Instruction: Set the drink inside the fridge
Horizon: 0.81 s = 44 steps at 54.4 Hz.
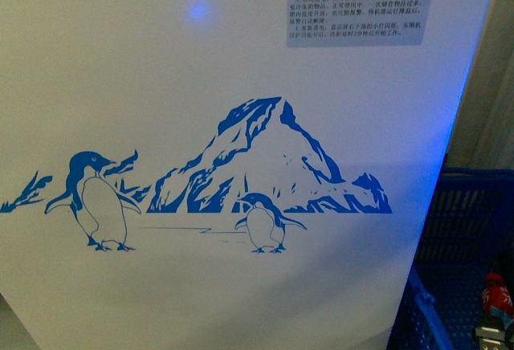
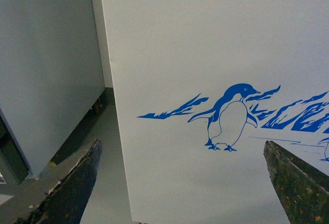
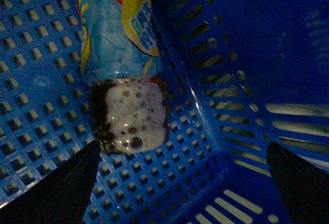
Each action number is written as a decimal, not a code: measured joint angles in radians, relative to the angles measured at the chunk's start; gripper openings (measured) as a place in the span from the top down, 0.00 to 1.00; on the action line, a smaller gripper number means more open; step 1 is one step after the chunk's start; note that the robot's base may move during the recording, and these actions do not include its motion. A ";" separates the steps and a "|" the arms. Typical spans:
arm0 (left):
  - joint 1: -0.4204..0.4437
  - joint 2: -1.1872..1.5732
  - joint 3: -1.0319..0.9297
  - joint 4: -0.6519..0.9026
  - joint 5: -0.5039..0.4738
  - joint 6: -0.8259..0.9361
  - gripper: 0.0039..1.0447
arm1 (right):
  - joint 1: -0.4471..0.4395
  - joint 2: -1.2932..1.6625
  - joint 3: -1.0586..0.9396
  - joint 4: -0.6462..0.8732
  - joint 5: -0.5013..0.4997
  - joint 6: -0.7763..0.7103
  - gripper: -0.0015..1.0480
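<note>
Barely begun, I judged: the drink (image 3: 126,75) lay ungrasped in the basket (image 3: 231,44), right gripper (image 3: 182,149) spread near it, left gripper (image 2: 181,144) spread empty by the fridge (image 1: 241,69).

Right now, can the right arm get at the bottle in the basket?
Probably yes. The right gripper is open over the bottle, which lies uncovered on the floor of the blue basket. The basket's wall, close beside the bottle, may crowd one finger.

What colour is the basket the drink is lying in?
Blue, with a grid of small holes. The basket shows best in the right wrist view.
</note>
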 joint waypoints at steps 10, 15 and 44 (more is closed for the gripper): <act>0.000 0.000 0.000 0.000 0.000 0.000 0.08 | -0.004 0.072 0.131 -0.069 0.005 0.032 0.07; 0.000 0.000 0.000 0.000 0.000 0.000 0.08 | -0.013 0.116 0.203 -0.111 0.006 0.056 0.07; 0.000 0.000 0.000 0.000 0.000 0.000 0.08 | -0.031 0.322 0.554 -0.267 -0.001 0.145 0.07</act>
